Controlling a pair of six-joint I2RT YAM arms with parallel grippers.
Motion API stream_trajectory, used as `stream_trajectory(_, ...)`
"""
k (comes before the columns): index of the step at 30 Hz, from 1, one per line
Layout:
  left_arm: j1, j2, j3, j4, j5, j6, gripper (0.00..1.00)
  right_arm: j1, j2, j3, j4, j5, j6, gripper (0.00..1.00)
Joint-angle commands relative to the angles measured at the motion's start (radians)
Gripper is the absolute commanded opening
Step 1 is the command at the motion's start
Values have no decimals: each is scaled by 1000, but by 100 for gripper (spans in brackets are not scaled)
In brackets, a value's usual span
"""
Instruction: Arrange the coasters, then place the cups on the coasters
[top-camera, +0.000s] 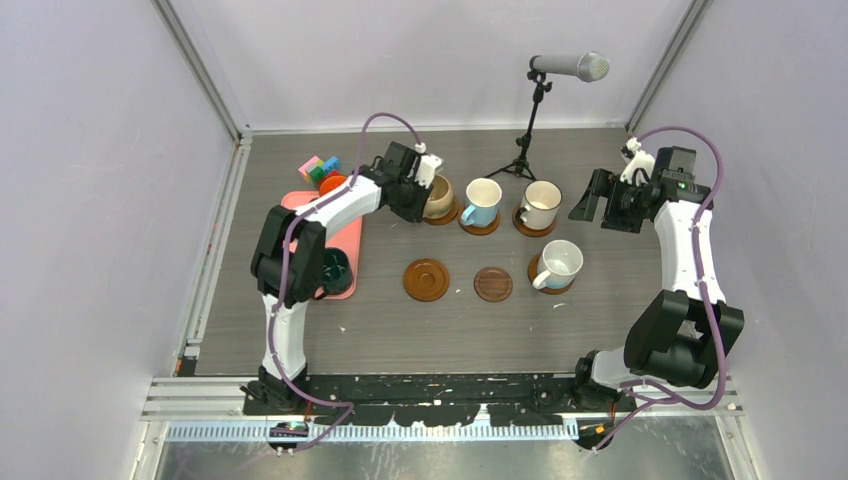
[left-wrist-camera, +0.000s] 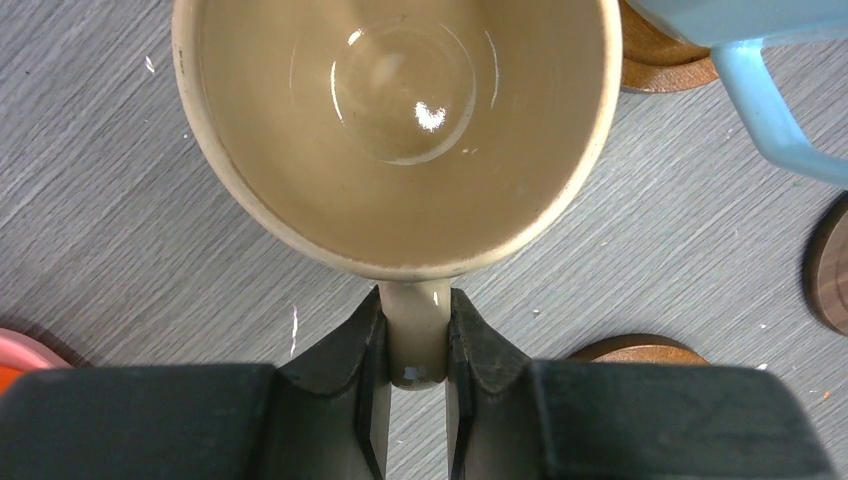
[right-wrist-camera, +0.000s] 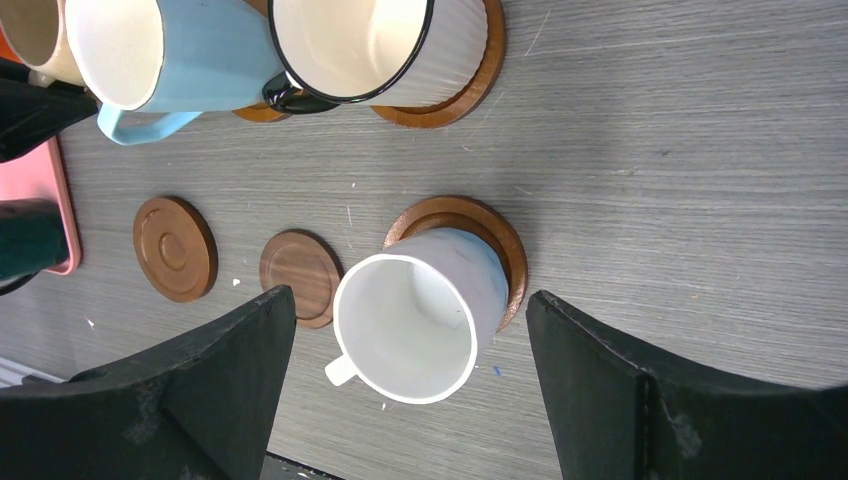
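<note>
As left fingers (left-wrist-camera: 362, 365) clamp, mug handle (left-wrist-camera: 417, 325) between

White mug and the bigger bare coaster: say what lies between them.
A smaller, darker coaster lies between the white mug and the bigger coaster, touching neither; the top view shows it.

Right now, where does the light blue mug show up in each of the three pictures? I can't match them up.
Top view: the light blue mug stands in the back row, the middle of three mugs.
Left wrist view: the mug is in the top right corner, mostly its handle showing.
Right wrist view: the mug is at the top left, handle pointing down.
Shared landmark: the beige mug right beside it.
</note>
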Motion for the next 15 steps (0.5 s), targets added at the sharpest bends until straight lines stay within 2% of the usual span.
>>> stream_trajectory(1, -8, -34, 6, 118, 44, -31, 0, -4, -34, 4, 13, -8, -8, 89)
stream_trajectory(7, -29, 10, 54, 125, 31, -23, 0, -5, -31, 3, 14, -7, -7, 89)
stream_trajectory(15, -32, 48, 65, 77, -58, 26, 0, -7, -34, 3, 13, -1, -14, 89)
